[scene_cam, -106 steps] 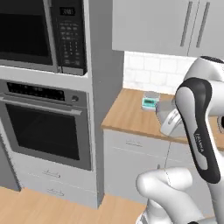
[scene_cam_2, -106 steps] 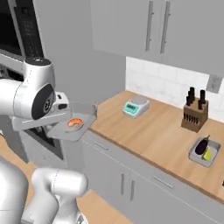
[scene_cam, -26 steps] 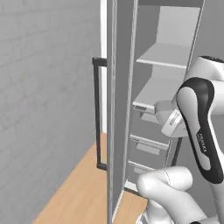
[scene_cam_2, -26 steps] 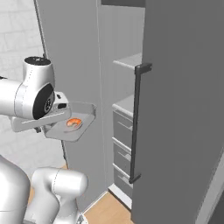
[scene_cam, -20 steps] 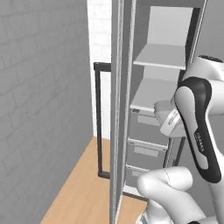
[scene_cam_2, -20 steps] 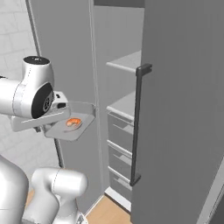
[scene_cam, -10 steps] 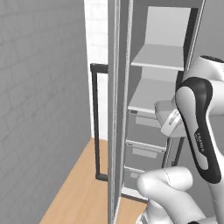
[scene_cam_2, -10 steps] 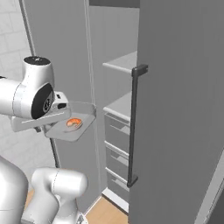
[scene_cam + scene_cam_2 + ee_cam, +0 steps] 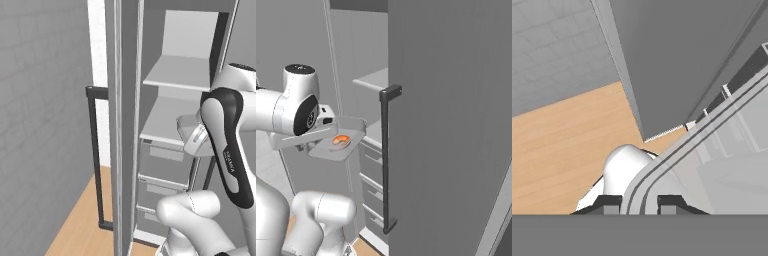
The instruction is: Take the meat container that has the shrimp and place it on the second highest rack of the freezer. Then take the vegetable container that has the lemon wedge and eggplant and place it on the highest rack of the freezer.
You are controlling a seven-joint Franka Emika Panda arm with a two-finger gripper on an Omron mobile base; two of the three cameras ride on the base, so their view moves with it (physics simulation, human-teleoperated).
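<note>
On the far left stands a grey tiled wall (image 9: pixel 45 100), and beside it the open freezer door (image 9: pixel 117 125) is seen edge on, with one dark vertical handle (image 9: pixel 94 150). Right of the door the freezer (image 9: pixel 165 150) shows two flat racks: the highest rack (image 9: pixel 180 75) and the second highest rack (image 9: pixel 162 122) below it, then what look like three drawers (image 9: pixel 160 170), though the lowest is partly hidden by the arm.

The pincer (image 9: pixel 639 202) is narrowed onto the rim of the meat container (image 9: pixel 338 140), its two dark tips pinching the near wall, one on each side. The container hangs level in front of the freezer opening, near the height of the second highest rack and not yet on it. One orange shrimp (image 9: pixel 340 140) lies inside.

The container is a shallow, stiff, translucent tray that looks light. Held by one edge, it probably levers down on its far side, and the smooth plastic may slip between the tips. The shrimp is loose, so any tilt would slide it. A grip at the middle of a long rim keeps it most level.
</note>
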